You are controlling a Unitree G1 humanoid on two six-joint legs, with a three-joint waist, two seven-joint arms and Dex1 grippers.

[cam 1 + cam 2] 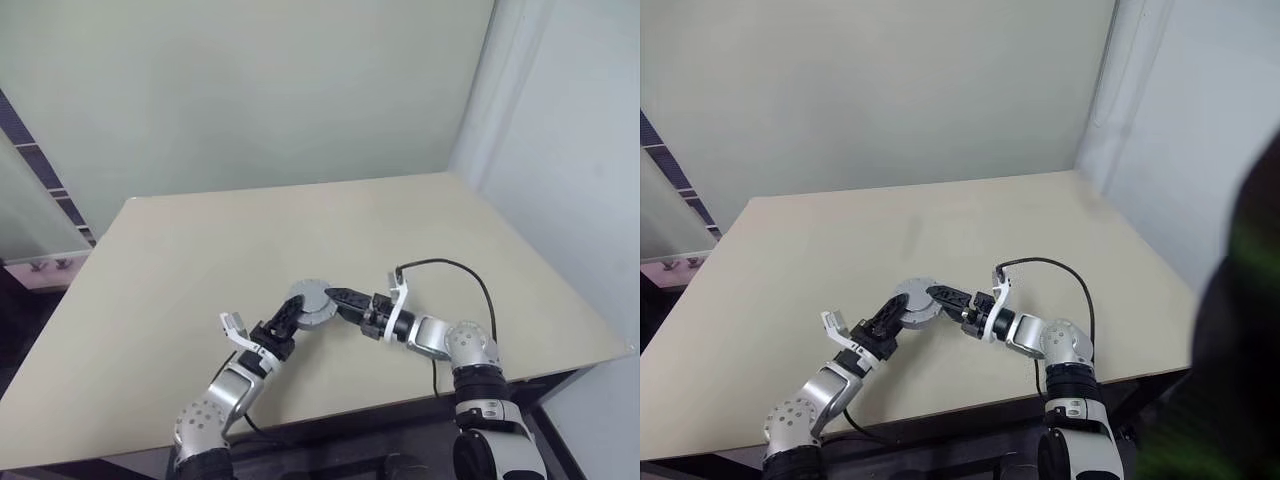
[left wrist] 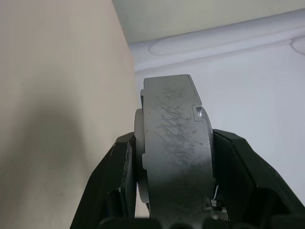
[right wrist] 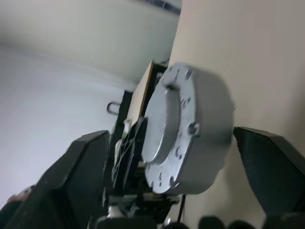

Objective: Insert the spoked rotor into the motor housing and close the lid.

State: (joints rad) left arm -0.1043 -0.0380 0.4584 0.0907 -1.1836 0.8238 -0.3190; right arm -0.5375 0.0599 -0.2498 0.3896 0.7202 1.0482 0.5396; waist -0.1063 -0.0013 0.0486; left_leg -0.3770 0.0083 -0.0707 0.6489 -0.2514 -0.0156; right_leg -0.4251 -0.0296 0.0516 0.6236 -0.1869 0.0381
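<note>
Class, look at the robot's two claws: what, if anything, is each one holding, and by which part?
The left claw clamps the round grey motor across its flat faces. The right claw stands open around it, holding nothing.

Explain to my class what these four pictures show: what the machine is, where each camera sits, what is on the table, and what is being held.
This is a humanoid robot with two arms, each ending in a gripper with two black fingers. The two wide pictures come from a pair of cameras on its head, looking down over a beige table. The other two pictures come from a camera on each wrist, looking along that gripper's fingers. The left gripper clamps a round grey motor assembly by its flat faces, holding it just above the table; the left wrist view shows it edge-on. The right gripper faces it with its fingers spread wide on either side, not gripping.
</note>
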